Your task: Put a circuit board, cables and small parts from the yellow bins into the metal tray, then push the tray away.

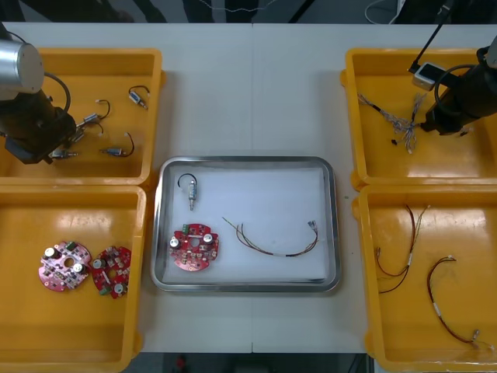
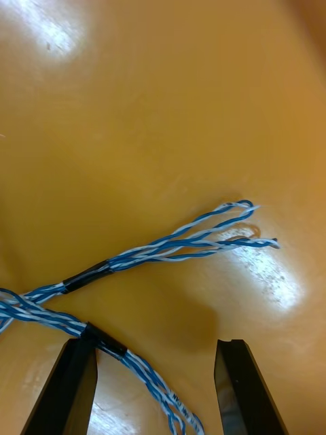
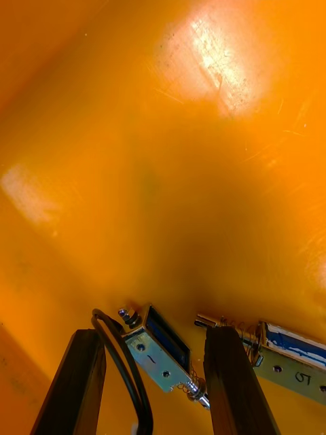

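Note:
The metal tray point(image 1: 248, 161) sits mid-table and holds a round red circuit board point(image 1: 194, 246), a small metal part point(image 1: 190, 191) with a black lead, and a red and yellow cable point(image 1: 272, 242). My left gripper point(image 1: 62, 150) is low in the far left yellow bin point(image 1: 93, 55). In the left wrist view it point(image 3: 153, 384) is open, with a small metal part point(image 3: 159, 346) lying between its fingers. My right gripper point(image 1: 417, 128) is down in the far right yellow bin point(image 1: 373, 167). It point(image 2: 156, 387) stands open over a twisted blue and white cable point(image 2: 170, 248), one strand crossing between the fingers.
More small metal parts point(image 1: 116, 150) lie in the far left bin, and another part point(image 3: 292, 346) rests just outside a left finger. Two circuit boards point(image 1: 62, 266) are in the near left bin. Thin red and dark cables point(image 1: 446, 299) lie in the near right bin.

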Controlling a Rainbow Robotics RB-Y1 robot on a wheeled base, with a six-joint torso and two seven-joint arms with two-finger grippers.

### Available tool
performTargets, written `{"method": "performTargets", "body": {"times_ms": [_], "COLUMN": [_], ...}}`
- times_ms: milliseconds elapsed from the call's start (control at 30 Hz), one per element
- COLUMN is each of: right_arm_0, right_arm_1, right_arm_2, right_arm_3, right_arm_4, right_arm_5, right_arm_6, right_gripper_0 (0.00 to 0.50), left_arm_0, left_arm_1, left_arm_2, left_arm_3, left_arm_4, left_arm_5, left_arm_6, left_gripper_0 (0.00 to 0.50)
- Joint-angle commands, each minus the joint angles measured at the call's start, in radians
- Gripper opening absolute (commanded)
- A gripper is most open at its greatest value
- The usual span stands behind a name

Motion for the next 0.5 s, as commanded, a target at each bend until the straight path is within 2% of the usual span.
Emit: {"method": "performTargets", "body": {"times_ms": [33, 167, 233, 267, 300, 333, 500], "right_arm_0": [0.002, 0.002, 0.000, 0.002, 0.002, 0.002, 0.003], "right_arm_1": [-0.032, -0.059, -0.072, -0.078, -0.084, -0.084, -0.088], "right_arm_2": [0.072, 0.092, 0.086, 0.080, 0.080, 0.080, 0.080], "right_arm_3": [-0.007, -0.027, -0.035, -0.044, -0.052, -0.053, -0.053], "right_arm_4": [-0.038, -0.065, -0.065, -0.065, -0.065, -0.065, -0.073], "right_arm_5": [-0.009, 0.005, 0.019, 0.029, 0.040, 0.042, 0.054], "right_arm_6": [0.006, 0.006, 0.006, 0.006, 0.006, 0.006, 0.006], "right_gripper_0": [0.500, 0.500, 0.500, 0.500, 0.500, 0.500, 0.500], "left_arm_0": [0.030, 0.030, 0.032, 0.030, 0.032, 0.032, 0.032], "left_arm_1": [0.010, 0.010, 0.008, 0.007, 0.007, 0.007, 0.008], "left_arm_2": [-0.024, -0.024, -0.024, -0.024, -0.024, -0.024, -0.024], "left_arm_3": [-0.004, -0.003, -0.003, -0.003, -0.004, -0.004, -0.004], "left_arm_4": [-0.001, 0.000, 0.000, 0.000, 0.002, 0.003, 0.006], "left_arm_5": [-0.007, -0.007, -0.007, -0.007, -0.007, -0.007, -0.016], "left_arm_6": [0.072, 0.072, 0.071, 0.071, 0.071, 0.069, 0.069], "left_gripper_0": [0.423, 0.423, 0.338, 0.213, 0.063, 0.006, 0.001]}}
